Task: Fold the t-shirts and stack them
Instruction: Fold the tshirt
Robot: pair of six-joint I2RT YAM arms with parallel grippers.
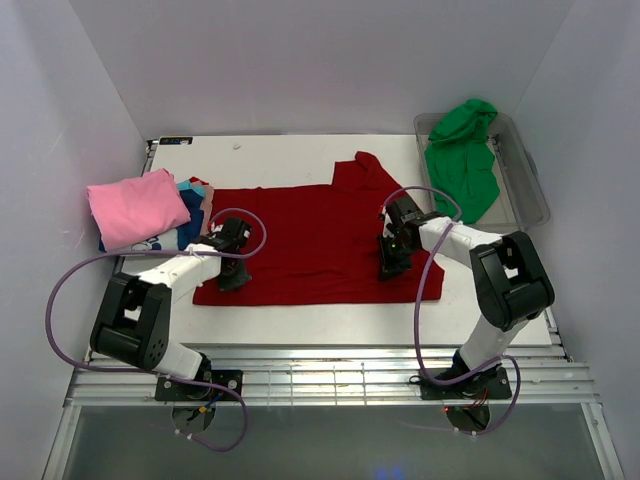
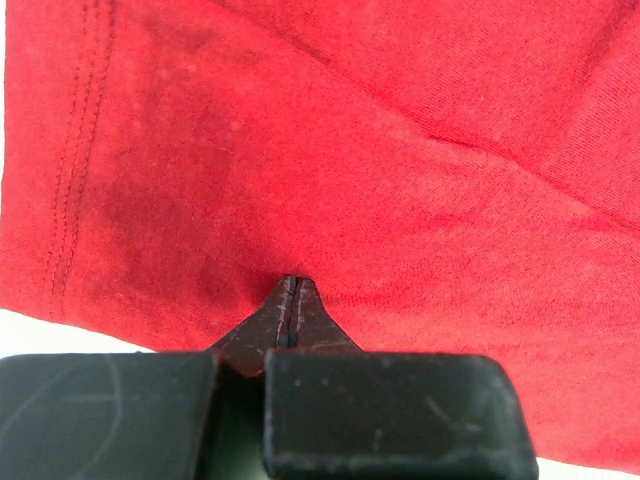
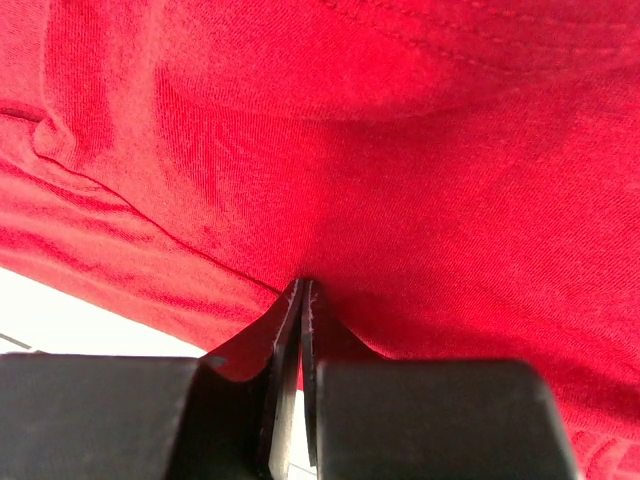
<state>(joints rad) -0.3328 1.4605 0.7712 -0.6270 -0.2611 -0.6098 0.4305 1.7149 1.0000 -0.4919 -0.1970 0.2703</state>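
White walls box in the white table (image 1: 300, 150) in the top view, where a soft, short-sleeved red t-shirt (image 1: 320, 240) lies spread flat across the middle. A folded pink t-shirt (image 1: 135, 205) tops a small stack at the left, and a crumpled green t-shirt (image 1: 462, 160) hangs out of a clear plastic tub (image 1: 535, 195) at the back right. We see the left gripper (image 1: 233, 275) down on the near left corner of the cloth and the right gripper (image 1: 392, 265) down on its near right part. We judge the fold of this shirt to be in hand. To do it well, both arms should lift together, level, and carry the near edge evenly so no slack bunches between them. From the left wrist, the left gripper (image 2: 293, 285) has its jaws together, tips against the red t-shirt (image 2: 350, 150) beside the stitched hem (image 2: 75, 170). From the right wrist, the right gripper (image 3: 303, 290) is likewise closed on the red t-shirt (image 3: 400, 150). Neither view shows whether a pinch of cloth is caught, and the stack's lower shirts are mostly hidden.
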